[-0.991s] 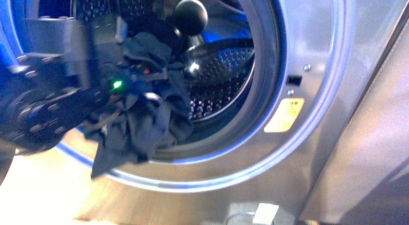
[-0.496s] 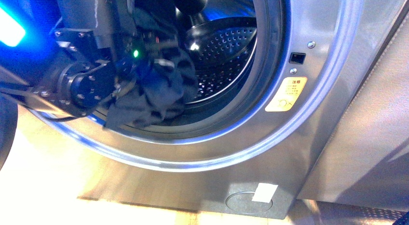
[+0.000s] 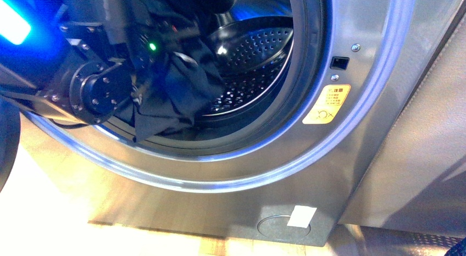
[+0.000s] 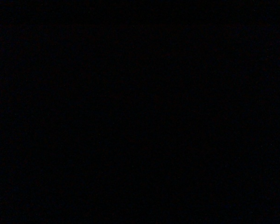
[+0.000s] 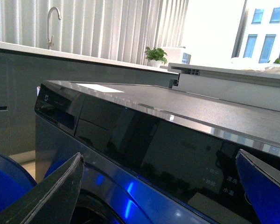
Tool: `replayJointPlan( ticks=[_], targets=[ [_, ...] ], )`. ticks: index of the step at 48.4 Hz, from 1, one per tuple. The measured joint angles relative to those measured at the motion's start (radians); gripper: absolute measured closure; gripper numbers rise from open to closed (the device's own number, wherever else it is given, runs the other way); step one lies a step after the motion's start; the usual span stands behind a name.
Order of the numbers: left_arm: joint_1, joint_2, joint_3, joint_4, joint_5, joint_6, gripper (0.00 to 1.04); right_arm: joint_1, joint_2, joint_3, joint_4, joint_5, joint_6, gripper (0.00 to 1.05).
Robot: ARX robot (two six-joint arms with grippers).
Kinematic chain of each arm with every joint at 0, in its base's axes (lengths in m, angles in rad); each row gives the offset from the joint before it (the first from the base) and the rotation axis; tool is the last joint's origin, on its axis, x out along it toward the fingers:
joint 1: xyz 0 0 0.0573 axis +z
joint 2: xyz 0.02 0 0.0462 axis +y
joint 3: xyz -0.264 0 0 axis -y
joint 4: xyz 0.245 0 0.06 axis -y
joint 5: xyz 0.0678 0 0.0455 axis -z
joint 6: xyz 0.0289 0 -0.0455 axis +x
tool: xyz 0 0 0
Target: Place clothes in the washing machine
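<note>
The washing machine (image 3: 308,157) is silver-grey, and its round porthole opens onto a shiny perforated drum (image 3: 254,58). A yellow sticker (image 3: 326,104) sits on its front. The clothes (image 3: 178,94), a dark navy bundle, hang in the porthole mouth with their lower folds resting on the dark door seal. My left gripper (image 3: 156,54) is shut on the clothes, its fingers buried in the fabric beside a green light. The left wrist view is dark. My right gripper (image 5: 161,196) is open and empty in front of the washing machine's dark control panel (image 5: 177,154).
A round filter cover with a white tag (image 3: 302,216) sits low on the washer front, above a wooden floor (image 3: 49,212). A grey panel (image 3: 417,146) stands at the right. Behind the washer top (image 5: 144,100) are a counter tap (image 5: 53,18) and a plant (image 5: 155,56).
My left arm has carried the clothes up and further into the porthole. The fabric that hung down over the silver rim now rests on the door seal.
</note>
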Motion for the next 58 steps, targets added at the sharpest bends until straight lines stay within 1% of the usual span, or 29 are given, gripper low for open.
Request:
replayJointPlan(
  ticks=[5, 13, 15, 19, 23, 25, 26, 30, 31, 34, 35, 38, 39, 42, 49, 58],
  targets=[
    [-0.008, 0.014, 0.012, -0.081, 0.032, 0.025, 0.83, 0.000, 0.000, 0.000, 0.000, 0.000, 0.000, 0.07],
    [-0.019, 0.029, 0.019, -0.159, 0.067, 0.072, 0.83, 0.000, 0.000, 0.000, 0.000, 0.000, 0.000, 0.07],
    [-0.020, 0.031, 0.019, -0.174, 0.072, 0.079, 0.80, 0.000, 0.000, 0.000, 0.000, 0.000, 0.000, 0.07],
    [-0.022, 0.031, 0.019, -0.190, 0.076, 0.095, 0.66, 0.000, 0.000, 0.000, 0.000, 0.000, 0.000, 0.07],
    [-0.021, 0.027, 0.015, -0.203, 0.081, 0.105, 0.55, 0.000, 0.000, 0.000, 0.000, 0.000, 0.000, 0.07],
    [-0.020, 0.019, 0.005, -0.204, 0.084, 0.108, 0.48, 0.000, 0.000, 0.000, 0.000, 0.000, 0.000, 0.07],
    [-0.019, 0.016, 0.001, -0.204, 0.084, 0.109, 0.46, 0.000, 0.000, 0.000, 0.000, 0.000, 0.000, 0.07],
    [-0.016, -0.005, -0.029, -0.201, 0.087, 0.117, 0.34, 0.000, 0.000, 0.000, 0.000, 0.000, 0.000, 0.07],
    [-0.015, -0.018, -0.046, -0.200, 0.091, 0.119, 0.28, 0.000, 0.000, 0.000, 0.000, 0.000, 0.000, 0.07],
    [-0.013, -0.043, -0.082, -0.200, 0.091, 0.129, 0.18, 0.000, 0.000, 0.000, 0.000, 0.000, 0.000, 0.07],
    [-0.012, -0.046, -0.086, -0.200, 0.092, 0.132, 0.16, 0.000, 0.000, 0.000, 0.000, 0.000, 0.000, 0.07],
    [-0.007, -0.077, -0.133, -0.193, 0.103, 0.135, 0.06, 0.000, 0.000, 0.000, 0.000, 0.000, 0.000, 0.07],
    [-0.005, -0.089, -0.150, -0.191, 0.104, 0.138, 0.05, 0.000, 0.000, 0.000, 0.000, 0.000, 0.000, 0.07],
    [0.001, -0.117, -0.192, -0.190, 0.106, 0.142, 0.07, 0.000, 0.000, 0.000, 0.000, 0.000, 0.000, 0.07],
    [0.024, -0.183, -0.291, -0.177, 0.125, 0.156, 0.07, 0.000, 0.000, 0.000, 0.000, 0.000, 0.000, 0.07],
    [0.048, -0.273, -0.404, -0.132, 0.195, 0.167, 0.07, 0.000, 0.000, 0.000, 0.000, 0.000, 0.000, 0.07]
  ],
)
